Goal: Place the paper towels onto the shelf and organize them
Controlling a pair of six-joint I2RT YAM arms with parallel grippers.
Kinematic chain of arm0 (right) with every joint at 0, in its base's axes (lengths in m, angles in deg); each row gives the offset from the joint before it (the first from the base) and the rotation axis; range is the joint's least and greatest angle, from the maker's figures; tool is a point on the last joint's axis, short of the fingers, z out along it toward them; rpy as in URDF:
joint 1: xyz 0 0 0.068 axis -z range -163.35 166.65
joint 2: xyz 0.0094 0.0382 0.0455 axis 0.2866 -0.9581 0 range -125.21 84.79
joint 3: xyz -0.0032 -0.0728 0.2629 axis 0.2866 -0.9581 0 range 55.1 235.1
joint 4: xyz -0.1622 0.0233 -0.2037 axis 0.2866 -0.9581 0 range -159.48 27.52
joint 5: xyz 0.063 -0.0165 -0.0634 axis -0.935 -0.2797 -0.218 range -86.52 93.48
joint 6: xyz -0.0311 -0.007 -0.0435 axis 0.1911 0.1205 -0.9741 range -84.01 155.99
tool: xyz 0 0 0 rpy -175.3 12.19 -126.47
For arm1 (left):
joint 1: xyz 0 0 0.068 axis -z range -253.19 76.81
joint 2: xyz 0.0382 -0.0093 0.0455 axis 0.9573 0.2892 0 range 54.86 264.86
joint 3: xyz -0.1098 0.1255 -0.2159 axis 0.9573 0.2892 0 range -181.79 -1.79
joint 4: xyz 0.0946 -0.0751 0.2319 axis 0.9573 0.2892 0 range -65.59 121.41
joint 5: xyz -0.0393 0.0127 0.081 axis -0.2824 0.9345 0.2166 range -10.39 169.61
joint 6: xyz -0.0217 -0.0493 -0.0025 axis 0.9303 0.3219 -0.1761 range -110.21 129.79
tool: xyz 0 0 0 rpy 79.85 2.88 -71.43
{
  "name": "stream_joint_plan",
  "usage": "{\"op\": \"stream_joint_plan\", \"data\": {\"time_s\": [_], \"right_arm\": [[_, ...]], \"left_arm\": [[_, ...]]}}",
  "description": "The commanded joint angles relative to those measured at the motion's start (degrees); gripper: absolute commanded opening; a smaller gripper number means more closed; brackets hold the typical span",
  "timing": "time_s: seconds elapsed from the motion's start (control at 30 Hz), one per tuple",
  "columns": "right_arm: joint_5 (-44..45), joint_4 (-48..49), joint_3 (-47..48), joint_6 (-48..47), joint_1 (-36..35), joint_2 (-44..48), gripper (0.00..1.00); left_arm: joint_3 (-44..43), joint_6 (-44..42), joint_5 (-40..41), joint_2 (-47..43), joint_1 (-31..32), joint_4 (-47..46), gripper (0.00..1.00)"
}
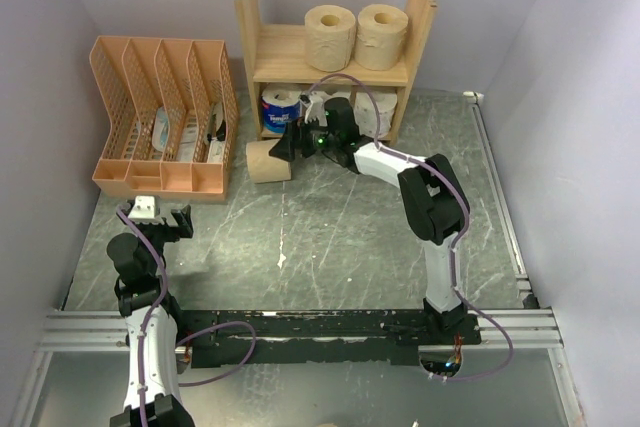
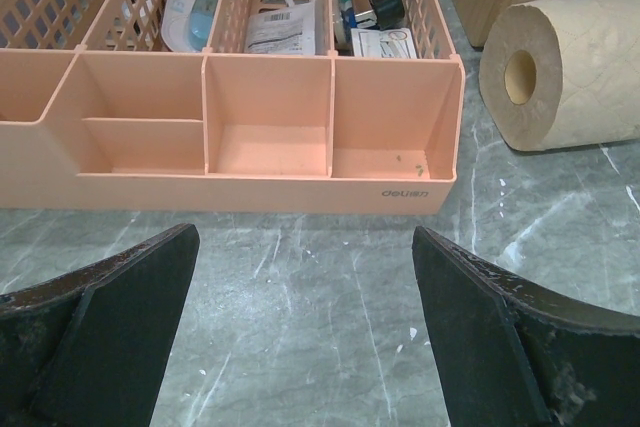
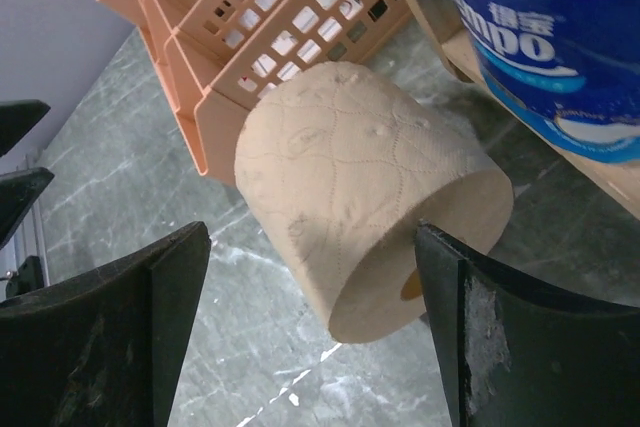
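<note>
Two tan rolls stand on the top tier of the wooden shelf. On its lower tier are the blue-and-white wrapped roll and white rolls. A third tan roll lies on its side on the table in front of the shelf's left leg. My right gripper is open right beside it. In the right wrist view the roll lies between the spread fingers of the gripper, ungripped. My left gripper is open and empty, near the table's left front.
A peach mesh file organizer with small items stands left of the shelf, close to the lying roll. In the left wrist view the organizer fills the space ahead of my left gripper, with the tan roll at right. Walls enclose the table.
</note>
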Motion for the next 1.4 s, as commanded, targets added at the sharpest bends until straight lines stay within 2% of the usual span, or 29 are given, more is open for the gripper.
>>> {"op": "stream_joint_plan", "data": {"time_s": [0.0, 0.17, 0.33, 0.47, 0.57, 0.73, 0.83, 0.87, 1.0, 1.17, 1.27, 1.37], "right_arm": [[3.0, -2.8, 0.4, 2.4, 0.0, -0.6, 0.82], [7.5, -5.0, -2.1, 3.9, -0.4, 1.6, 0.82], [7.7, -4.8, -3.2, 4.6, -0.9, 2.4, 0.82], [7.6, -4.1, -3.2, 6.0, -1.3, 1.8, 0.75], [7.2, -3.8, -2.8, 6.3, -1.6, 1.1, 0.61], [4.4, -2.9, -2.7, 5.8, -1.7, 0.6, 0.30], [-0.1, -0.4, -4.1, 3.4, -1.7, 2.4, 0.03], [-1.0, -1.3, -4.2, 1.5, -1.8, 2.9, 0.00], [-1.6, -7.7, -4.6, -9.3, -1.7, 9.1, 0.00], [0.8, -24.7, 0.6, -27.5, -2.3, 14.9, 0.00], [8.7, -34.8, 5.1, -42.1, -5.2, 18.1, 0.00], [22.0, -39.3, 6.8, -56.3, -10.6, 21.6, 0.00]], "left_arm": [[4.6, 0.0, -0.7, -0.7, 0.0, -1.4, 1.00], [4.7, 0.0, -0.7, -0.7, 0.2, -1.3, 1.00], [4.7, 0.0, -0.7, -0.8, 0.2, -1.3, 1.00], [4.8, 0.1, -0.7, -0.9, 0.1, -1.2, 1.00], [4.8, 0.1, -0.7, -0.9, 0.1, -1.2, 1.00], [4.7, 0.1, -0.7, -1.1, 0.2, -1.2, 1.00], [4.8, 0.1, -0.7, -1.0, 0.1, -1.2, 1.00], [4.7, 0.0, -0.7, -1.0, 0.2, -1.2, 1.00], [4.8, 0.0, -0.6, -1.1, 0.2, -1.2, 1.00], [4.7, 0.1, -0.7, -1.1, 0.3, -1.1, 1.00], [4.8, 0.1, -0.6, -1.2, 0.2, -1.1, 1.00], [4.7, 0.1, -0.7, -1.1, 0.3, -1.1, 1.00]]}}
